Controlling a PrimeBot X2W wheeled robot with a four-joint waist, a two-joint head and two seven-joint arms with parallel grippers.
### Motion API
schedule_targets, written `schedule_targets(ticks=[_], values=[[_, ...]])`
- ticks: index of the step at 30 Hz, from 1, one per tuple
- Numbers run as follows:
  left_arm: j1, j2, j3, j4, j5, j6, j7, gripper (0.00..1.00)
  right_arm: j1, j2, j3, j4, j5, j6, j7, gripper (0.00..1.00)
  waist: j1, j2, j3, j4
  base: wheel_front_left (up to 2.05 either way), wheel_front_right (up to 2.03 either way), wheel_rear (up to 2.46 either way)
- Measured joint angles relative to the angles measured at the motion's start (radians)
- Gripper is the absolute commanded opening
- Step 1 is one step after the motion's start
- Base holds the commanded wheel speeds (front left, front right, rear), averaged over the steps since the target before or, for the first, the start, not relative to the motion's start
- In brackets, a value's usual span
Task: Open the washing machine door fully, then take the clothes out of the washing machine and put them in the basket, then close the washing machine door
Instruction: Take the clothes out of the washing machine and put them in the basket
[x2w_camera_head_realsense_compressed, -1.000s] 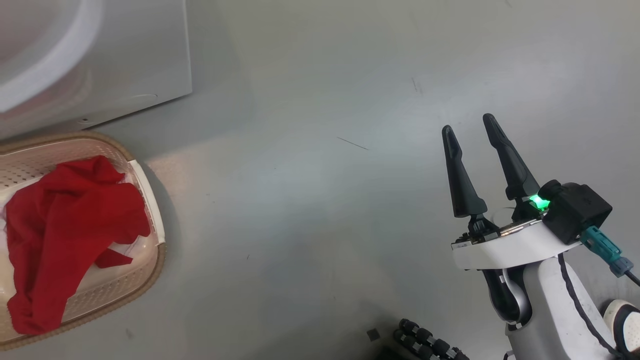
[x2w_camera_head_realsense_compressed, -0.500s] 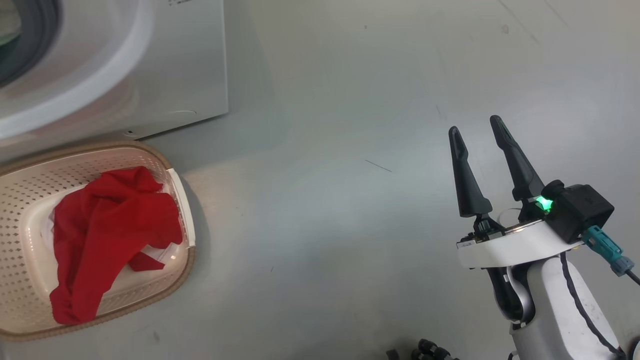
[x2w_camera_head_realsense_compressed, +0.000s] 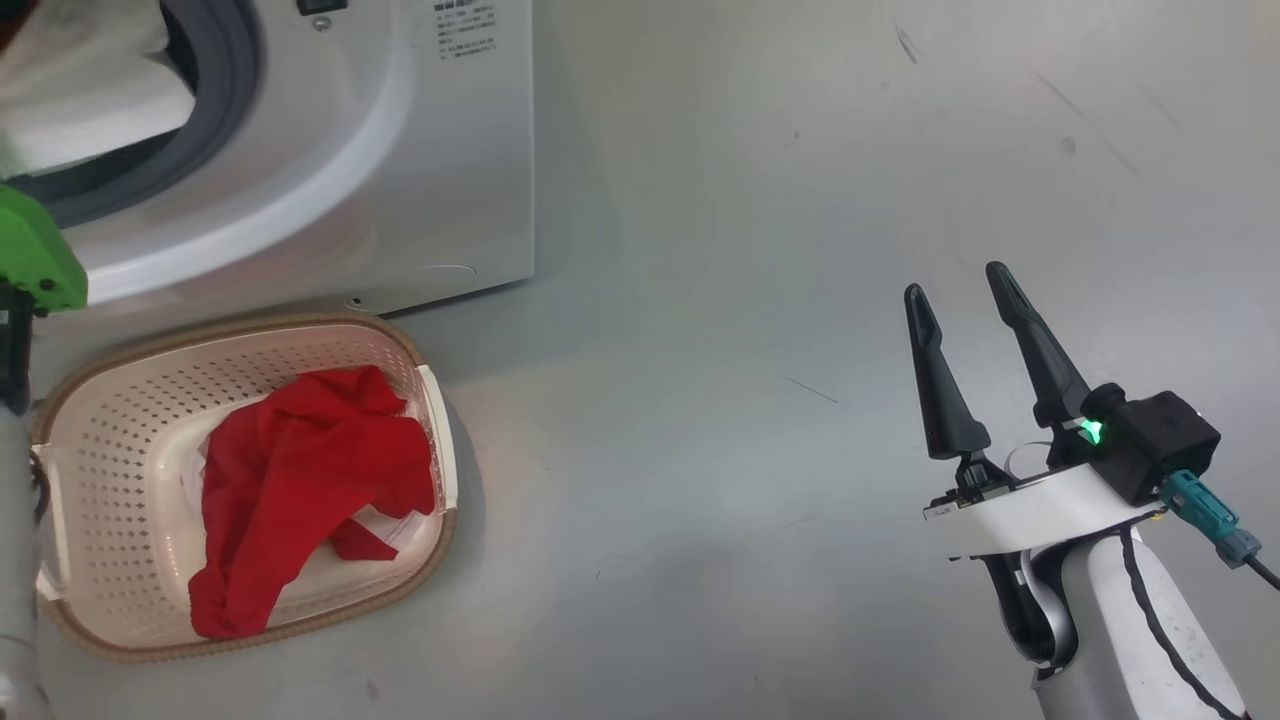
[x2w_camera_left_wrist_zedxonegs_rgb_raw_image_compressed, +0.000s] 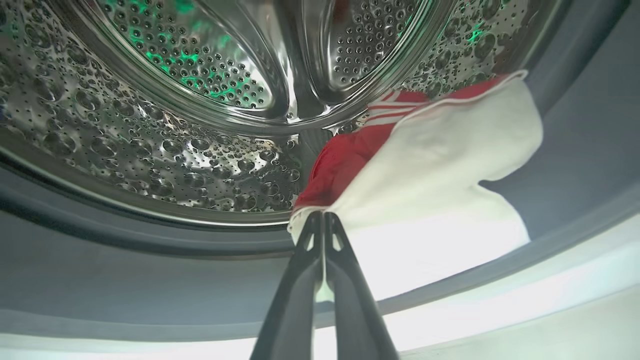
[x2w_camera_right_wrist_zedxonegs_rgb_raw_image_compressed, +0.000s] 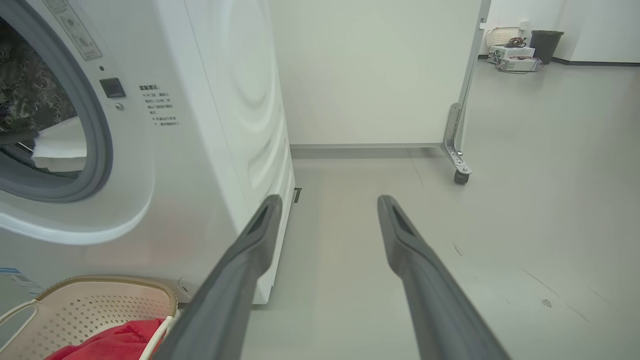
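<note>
The red-and-white fabric garment (x2w_camera_left_wrist_zedxonegs_rgb_raw_image_compressed: 430, 165) drapes over the lip of the perforated steel drum (x2w_camera_left_wrist_zedxonegs_rgb_raw_image_compressed: 150, 125), its hem pinched in the left gripper (x2w_camera_left_wrist_zedxonegs_rgb_raw_image_compressed: 324, 220)'s closed fingers. The head view has swung up onto the white washing machine (x2w_camera_head_realsense_compressed: 450, 150), so pulling the garment out looks next. Well apart from it, the right gripper (x2w_camera_head_realsense_compressed: 957, 285) stands wide and empty. The cream perforated plastic basket (x2w_camera_head_realsense_compressed: 230, 328) already holds a red garment (x2w_camera_head_realsense_compressed: 300, 480).

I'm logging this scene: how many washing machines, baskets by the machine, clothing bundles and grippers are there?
washing machine: 1
basket: 1
clothing bundles: 2, red bundle in basket, red-and-white garment in drum
grippers: 2, left gripper, right gripper
Total: 6
</note>
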Motion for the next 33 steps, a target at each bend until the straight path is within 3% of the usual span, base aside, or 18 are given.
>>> schedule_targets(ticks=[21, 33], values=[[0.144, -0.043, -0.053, -0.026, -0.015, -0.016, -0.200, 0.00, 0.053, -0.011, -0.014, 0.008, 0.000, 0.000, 0.000, 1.00, 0.0000, 0.0000, -0.121, 0.109, 0.00, 0.00, 0.00], [0.233, -0.072, -0.076, -0.117, -0.027, -0.017, -0.238, 0.00, 0.086, -0.013, -0.013, 0.014, 0.000, 0.000, 0.000, 1.00, -0.0001, 0.0000, -0.180, 0.147, 0.00, 0.00, 0.00]])
